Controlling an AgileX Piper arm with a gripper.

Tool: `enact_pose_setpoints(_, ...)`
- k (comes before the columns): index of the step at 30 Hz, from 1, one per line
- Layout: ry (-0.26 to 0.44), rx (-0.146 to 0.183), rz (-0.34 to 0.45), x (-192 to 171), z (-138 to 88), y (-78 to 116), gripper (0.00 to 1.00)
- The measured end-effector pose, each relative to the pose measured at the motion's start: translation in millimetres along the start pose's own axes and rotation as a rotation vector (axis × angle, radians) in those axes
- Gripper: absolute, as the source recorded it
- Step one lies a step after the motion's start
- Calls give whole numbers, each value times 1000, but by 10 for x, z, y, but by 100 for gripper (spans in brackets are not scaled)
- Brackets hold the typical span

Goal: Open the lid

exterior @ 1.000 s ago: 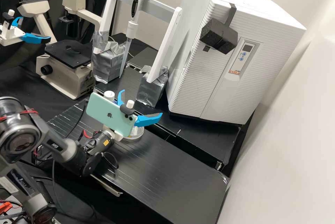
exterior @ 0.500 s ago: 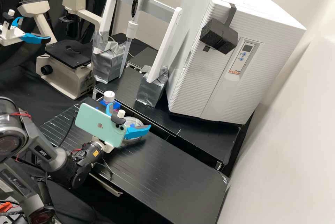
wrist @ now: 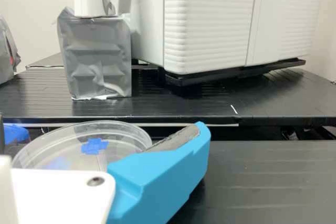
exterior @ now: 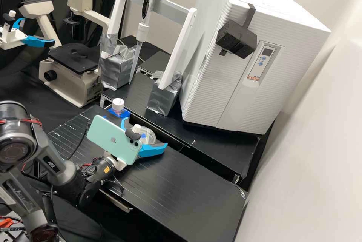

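Note:
In the high view my gripper point(exterior: 144, 132) stands over the near bench with its two blue fingers spread wide, open. A round clear dish point(exterior: 149, 136) with a clear lid lies on the bench at the fingers, partly hidden behind the phone and the gripper. In the wrist view the gripper point(wrist: 103, 128) shows one blue finger overlapping the dish's side. The clear lid point(wrist: 142, 135) bears a blue tape cross point(wrist: 94, 146). Whether the finger touches the dish I cannot tell.
A white-capped bottle point(exterior: 117, 104) in a blue holder stands beside the dish. Behind are a taped block point(exterior: 163, 98) under a white frame and a large white incubator point(exterior: 226, 83). A gap runs between the near bench point(exterior: 196, 181) and the rear one.
My gripper has moved down and left in the high view, then slightly back right, still open. More of the dish and the bottle has come into sight; both stay put.

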Motion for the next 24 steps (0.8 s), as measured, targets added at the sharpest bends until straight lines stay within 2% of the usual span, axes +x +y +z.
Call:
enact_pose_setpoints(17,0,-10,-18,-4,13,-9,0)
enact_pose_setpoints(24,20,-25,-3,-20,-29,14,0)
